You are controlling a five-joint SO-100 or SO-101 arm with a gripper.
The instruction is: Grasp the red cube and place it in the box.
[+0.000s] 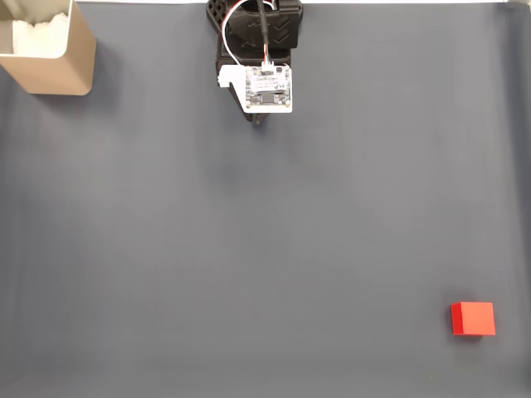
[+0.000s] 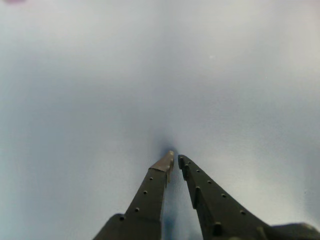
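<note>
The red cube (image 1: 473, 319) rests on the grey mat at the lower right of the fixed view. The tan box (image 1: 46, 46) with white padding inside stands at the top left corner of that view. My arm is folded at the top centre, and the gripper (image 1: 260, 121) peeks out just below its white board, far from both cube and box. In the wrist view the gripper (image 2: 175, 159) points down at bare grey mat, its two dark fingers nearly touching at the tips, with nothing between them.
A grey mat (image 1: 249, 249) covers the whole table. The arm's black base (image 1: 253, 25) sits at the top edge.
</note>
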